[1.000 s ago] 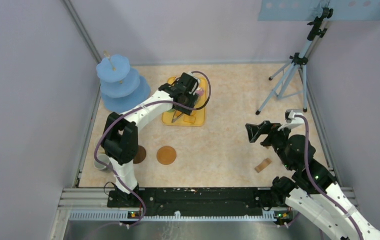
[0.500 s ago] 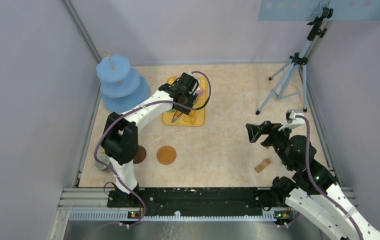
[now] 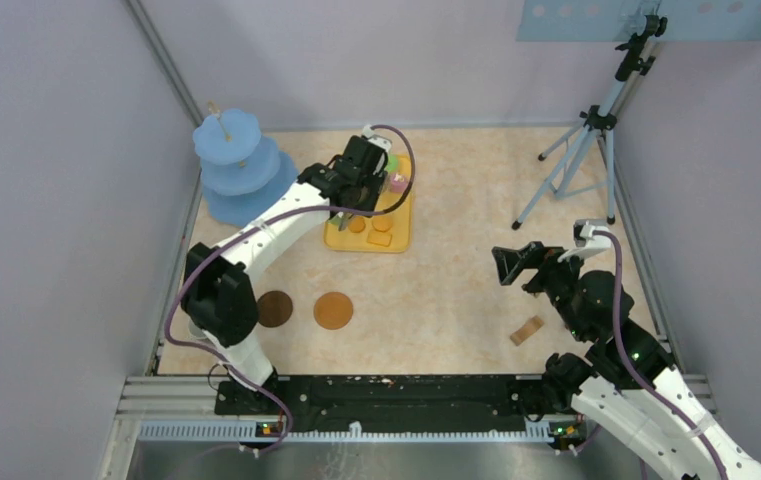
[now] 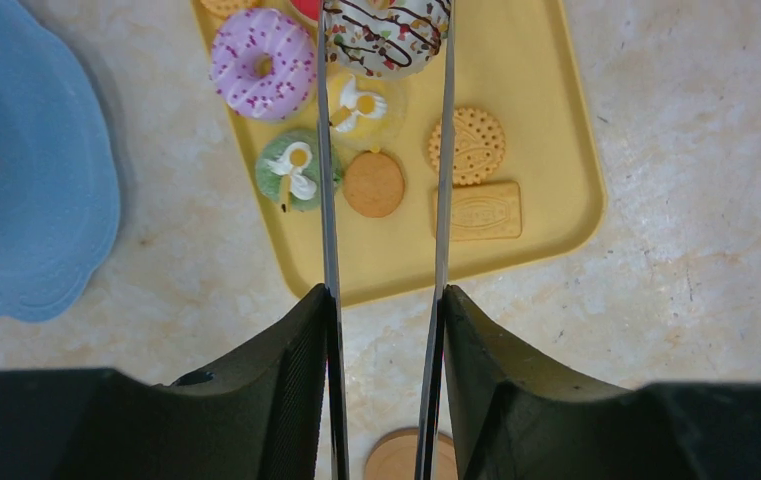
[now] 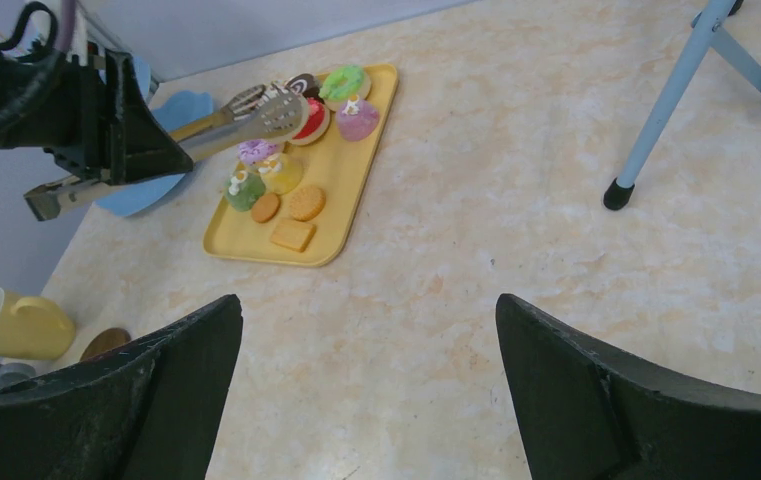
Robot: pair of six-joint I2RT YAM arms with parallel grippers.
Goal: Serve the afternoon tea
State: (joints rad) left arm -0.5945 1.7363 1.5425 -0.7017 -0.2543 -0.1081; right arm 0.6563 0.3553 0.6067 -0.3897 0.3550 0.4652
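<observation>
Far left, yellow mug near the two brown coasters. Left gripper is partly closed on the long metal tongs, with a finger pressed against each arm. The tong tips hold the chocolate-drizzled doughnut above the far end of the yellow tray. Right gripper is spread wide and empty, well apart from the tray.
</observation>
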